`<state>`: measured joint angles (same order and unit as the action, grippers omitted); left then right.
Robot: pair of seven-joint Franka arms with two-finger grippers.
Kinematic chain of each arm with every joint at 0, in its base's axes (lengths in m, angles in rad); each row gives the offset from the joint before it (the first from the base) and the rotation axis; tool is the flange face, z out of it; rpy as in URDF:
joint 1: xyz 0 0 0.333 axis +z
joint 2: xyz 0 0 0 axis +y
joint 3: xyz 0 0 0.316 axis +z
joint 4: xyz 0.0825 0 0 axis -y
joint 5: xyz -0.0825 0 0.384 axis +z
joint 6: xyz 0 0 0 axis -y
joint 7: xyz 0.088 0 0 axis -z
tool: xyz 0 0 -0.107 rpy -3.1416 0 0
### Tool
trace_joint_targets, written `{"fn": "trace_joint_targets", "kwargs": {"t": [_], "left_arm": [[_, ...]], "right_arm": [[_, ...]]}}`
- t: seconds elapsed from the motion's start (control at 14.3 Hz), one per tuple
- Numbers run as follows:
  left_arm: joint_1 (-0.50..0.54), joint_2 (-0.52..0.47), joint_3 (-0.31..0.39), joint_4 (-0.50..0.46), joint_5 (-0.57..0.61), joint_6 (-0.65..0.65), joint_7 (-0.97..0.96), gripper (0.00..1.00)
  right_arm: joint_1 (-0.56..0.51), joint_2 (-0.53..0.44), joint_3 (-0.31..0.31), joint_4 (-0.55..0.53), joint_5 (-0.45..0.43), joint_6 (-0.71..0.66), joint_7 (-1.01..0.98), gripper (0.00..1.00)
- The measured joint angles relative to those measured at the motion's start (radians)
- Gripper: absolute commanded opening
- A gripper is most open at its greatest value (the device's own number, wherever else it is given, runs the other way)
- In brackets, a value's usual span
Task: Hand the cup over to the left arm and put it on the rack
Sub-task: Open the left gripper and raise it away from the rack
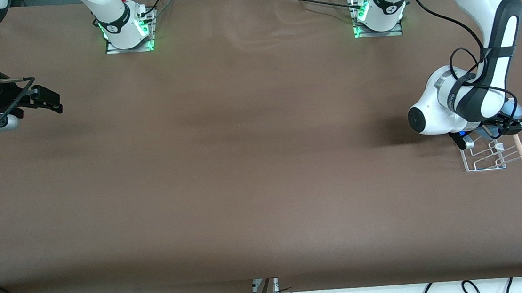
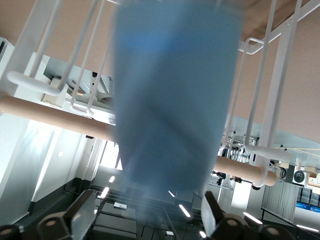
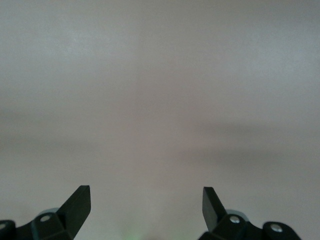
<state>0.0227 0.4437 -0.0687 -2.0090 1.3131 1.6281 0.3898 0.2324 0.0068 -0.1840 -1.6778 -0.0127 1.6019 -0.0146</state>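
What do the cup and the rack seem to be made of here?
The cup, at the left gripper: likely plastic, light blue, smooth and slightly see-through.
The rack: thin wire with a glossy white coat, probably metal underneath.
Its dowel: pale, matt, probably bare wood.

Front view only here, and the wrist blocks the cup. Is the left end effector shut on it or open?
Observer: Open. In the left wrist view the left end effector has its fingers spread, with a gap between one finger and the light-blue cup.
Operator: Is the cup in the rack?
Observer: It is among the wires. White wires of the rack stand on both sides of the cup, and the cup covers the middle of the wooden dowel.
Operator: Right arm?
Observer: It is waiting. The right end effector is open and empty, with only bare table under it.
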Motion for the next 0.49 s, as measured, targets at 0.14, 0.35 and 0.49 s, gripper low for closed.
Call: {"fn": "trace_joint_targets", "kwargs": {"t": [0.14,0.35,0.49], "left_arm": [[0.000,0.000,0.000,0.000,0.000,0.000,-0.006,1.00],[0.000,0.000,0.000,0.005,-0.003,0.000,-0.018,1.00],[0.000,-0.002,0.000,0.031,-0.064,0.000,-0.027,1.00]], "right_arm": [[0.000,0.008,0.001,0.013,0.000,0.000,-0.003,0.99],[0.000,0.015,0.004,0.023,0.000,0.000,-0.004,0.99],[0.000,0.015,0.007,0.030,0.000,0.000,-0.004,0.99]]}}
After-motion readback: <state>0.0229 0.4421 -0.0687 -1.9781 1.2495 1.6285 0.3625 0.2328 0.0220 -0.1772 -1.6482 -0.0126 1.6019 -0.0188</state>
